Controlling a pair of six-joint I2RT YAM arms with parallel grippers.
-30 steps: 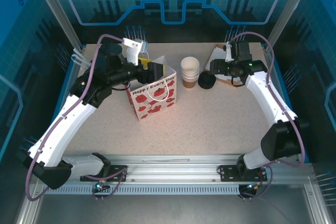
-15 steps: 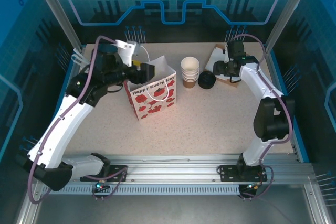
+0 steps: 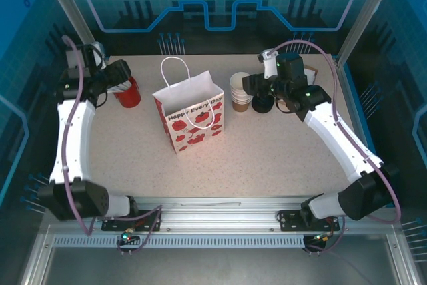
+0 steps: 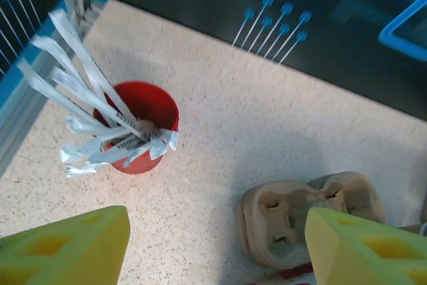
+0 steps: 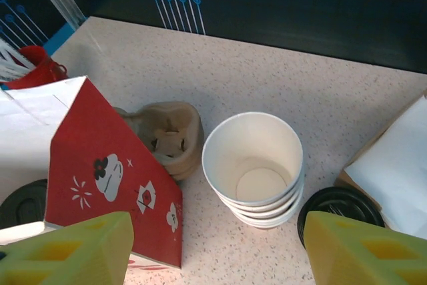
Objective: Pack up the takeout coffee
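Left hand (image 4: 217, 221) and right hand (image 5: 217, 225), both released, flank bag (image 3: 190, 108); left best pinches one wrapped straw (image 4: 87, 78) high, lifting straight, sparing red cup (image 4: 143, 106).

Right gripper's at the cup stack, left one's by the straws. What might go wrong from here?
The open right gripper hovers by the stack of lidless cups; closing there would likely grab the wrong thing or knock the stack onto the loose black lid beside it. The open left gripper is near the red cup, whose wrapped straws stick out sideways; a low sweep may snag them and tip it.
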